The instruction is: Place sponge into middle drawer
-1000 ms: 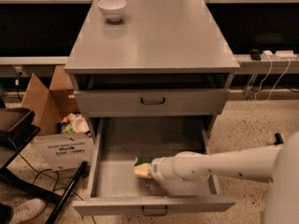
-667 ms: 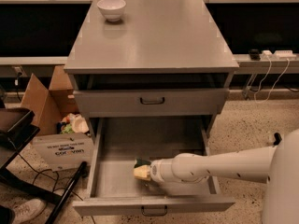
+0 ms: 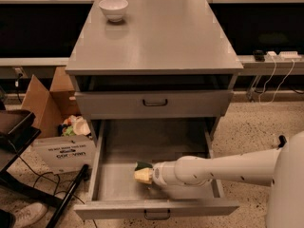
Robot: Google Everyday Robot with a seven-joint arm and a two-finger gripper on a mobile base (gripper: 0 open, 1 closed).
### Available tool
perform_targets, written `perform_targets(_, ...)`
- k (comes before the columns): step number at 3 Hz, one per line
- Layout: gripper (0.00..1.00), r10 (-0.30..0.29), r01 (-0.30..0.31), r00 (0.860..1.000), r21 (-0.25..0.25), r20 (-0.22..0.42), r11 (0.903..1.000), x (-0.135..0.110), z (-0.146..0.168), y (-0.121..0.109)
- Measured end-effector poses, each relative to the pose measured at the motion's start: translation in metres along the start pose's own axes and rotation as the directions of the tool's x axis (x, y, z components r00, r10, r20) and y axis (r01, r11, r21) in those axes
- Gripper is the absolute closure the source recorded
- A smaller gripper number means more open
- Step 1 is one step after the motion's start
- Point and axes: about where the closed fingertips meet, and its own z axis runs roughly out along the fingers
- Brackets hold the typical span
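The sponge (image 3: 141, 175), dark green on top and pale yellow below, is at the tip of my gripper (image 3: 148, 175). The gripper reaches in from the right on a white arm and is opening to release the sponge. The sponge is inside the open middle drawer (image 3: 142, 141), low over the grey floor near the drawer's front and a little left of centre. The drawer is pulled far out, and its small dark loop handle (image 3: 156, 216) shows on the front. The fingers are mostly hidden behind the sponge and the wrist.
A white bowl (image 3: 113, 8) stands at the back left of the cabinet top (image 3: 156, 42). Above the open drawer another grey drawer (image 3: 154, 103) shows its flat front. Cardboard boxes (image 3: 45, 101) and a black stand (image 3: 14, 132) are to the left, cables (image 3: 275, 75) to the right.
My gripper with the sponge has opened and shifted very slightly to the left inside the drawer. Nothing else has moved.
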Motion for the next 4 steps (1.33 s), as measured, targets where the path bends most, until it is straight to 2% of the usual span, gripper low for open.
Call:
perform_targets(1, 0.03, 0.000, 0.000, 1.000, 0.000, 0.000, 1.0000, 0.000, 0.000, 0.000)
perform_targets(2, 0.00, -0.006, 0.007, 1.000, -0.030, 0.006, 0.9995, 0.001, -0.001, 0.002)
perform_targets(3, 0.00, -0.082, 0.084, 0.996, -0.080, 0.022, 0.9932, 0.010, -0.030, 0.020)
perform_targets(4, 0.00, -0.169, 0.163, 0.984, -0.092, -0.061, 0.9824, 0.052, -0.094, 0.040)
